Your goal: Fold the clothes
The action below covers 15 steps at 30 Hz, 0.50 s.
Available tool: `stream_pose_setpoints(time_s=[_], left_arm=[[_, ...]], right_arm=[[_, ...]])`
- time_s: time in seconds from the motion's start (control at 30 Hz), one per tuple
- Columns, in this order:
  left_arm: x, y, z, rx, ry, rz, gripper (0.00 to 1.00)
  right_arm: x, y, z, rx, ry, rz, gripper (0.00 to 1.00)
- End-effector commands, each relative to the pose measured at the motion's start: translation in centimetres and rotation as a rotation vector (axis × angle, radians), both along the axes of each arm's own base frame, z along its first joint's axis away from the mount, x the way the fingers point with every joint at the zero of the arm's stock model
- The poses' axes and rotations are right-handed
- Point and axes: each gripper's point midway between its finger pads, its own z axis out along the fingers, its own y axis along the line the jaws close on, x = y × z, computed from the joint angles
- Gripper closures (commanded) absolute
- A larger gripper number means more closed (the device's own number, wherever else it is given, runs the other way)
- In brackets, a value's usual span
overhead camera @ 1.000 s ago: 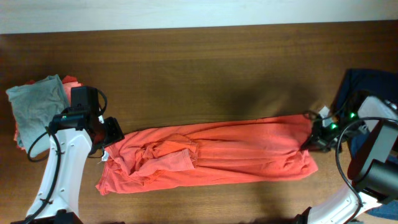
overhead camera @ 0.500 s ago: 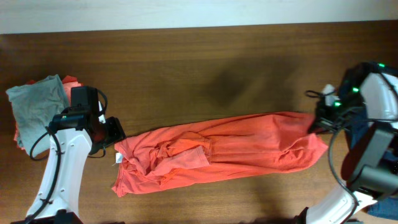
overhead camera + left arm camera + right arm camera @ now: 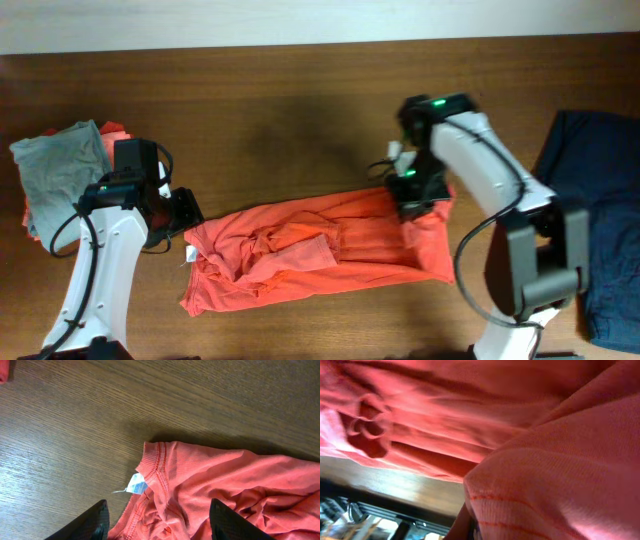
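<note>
The orange-red T-shirt [image 3: 300, 250] lies as a long crumpled band across the table's middle; its lettering does not show. My left gripper [image 3: 180, 215] is open and empty over the shirt's left, collar end. In the left wrist view the black fingertips [image 3: 92, 522] straddle the collar and crumpled cloth [image 3: 225, 490], beside a white tag [image 3: 136, 484]. My right gripper [image 3: 412, 195] is shut on the shirt's right end and holds it lifted and doubled back over the band. In the right wrist view the cloth [image 3: 520, 435] fills most of the frame and hides the fingers.
A small grey folded shirt [image 3: 60, 170] lies on a pile at the far left edge, behind my left arm. A dark navy garment [image 3: 590, 220] lies at the right edge. Bare wood lies beyond the shirt and to its right.
My right gripper has carried the shirt's right end far to the left, folding it back over the band. The shirt's left end slid slightly right. The left arm has stayed in place.
</note>
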Motion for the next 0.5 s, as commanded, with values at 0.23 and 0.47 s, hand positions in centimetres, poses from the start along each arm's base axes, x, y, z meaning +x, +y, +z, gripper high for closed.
stream_pose_setpoints(time_s=[0.23, 0.47], left_arm=[[0.6, 0.0, 0.9, -0.007, -0.032, -0.013, 0.36], [0.6, 0.0, 0.9, -0.007, -0.032, -0.013, 0.36]], right_arm=[[-1.7, 6.1, -2.3, -0.055, -0.007, 0.131, 0.84], [-2.1, 7.2, -2.4, -0.047, -0.02, 0.174, 0.58]])
